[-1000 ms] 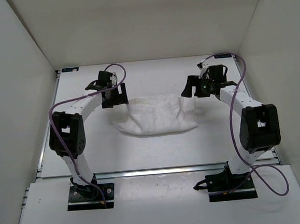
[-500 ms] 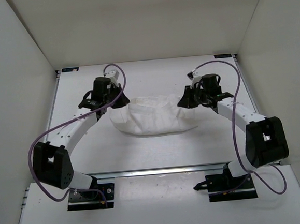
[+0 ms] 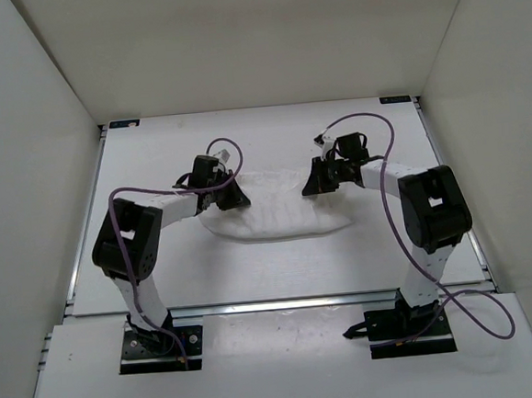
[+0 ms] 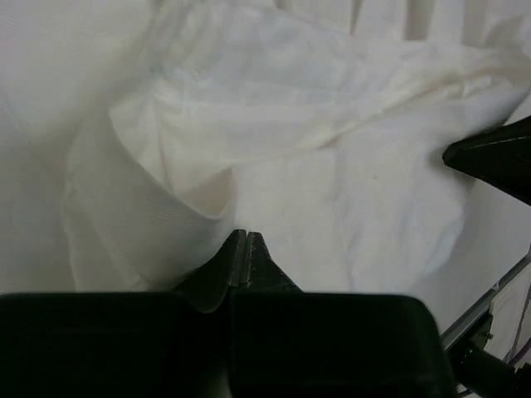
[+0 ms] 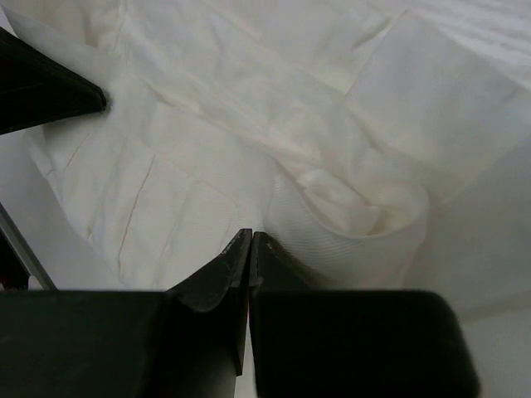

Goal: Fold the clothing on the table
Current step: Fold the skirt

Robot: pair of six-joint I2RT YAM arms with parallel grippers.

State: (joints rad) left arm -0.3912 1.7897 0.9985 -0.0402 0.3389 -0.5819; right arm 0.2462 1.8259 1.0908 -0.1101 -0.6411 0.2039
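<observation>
The white clothing (image 3: pixel 276 215) lies crumpled at the middle of the table (image 3: pixel 160 263). My left gripper (image 3: pixel 237 199) sits low at its upper left edge and my right gripper (image 3: pixel 313 186) at its upper right edge. In the left wrist view the left gripper (image 4: pixel 241 235) is shut, with a ribbed fold of the clothing (image 4: pixel 332 182) drawn up to its tips. The right wrist view shows the right gripper (image 5: pixel 251 235) shut in the same way on a ribbed fold of the clothing (image 5: pixel 207 166). Each wrist view catches the other gripper's dark finger at its edge.
White enclosure walls (image 3: pixel 40 134) stand close on the left, back and right. An aluminium rail (image 3: pixel 283 304) runs along the table's near edge in front of the arm bases. Purple cables (image 3: pixel 371 122) loop above both wrists.
Both grippers went from open to shut. Both moved inward and down onto the clothing's upper corners, and its top edge has bunched toward the middle.
</observation>
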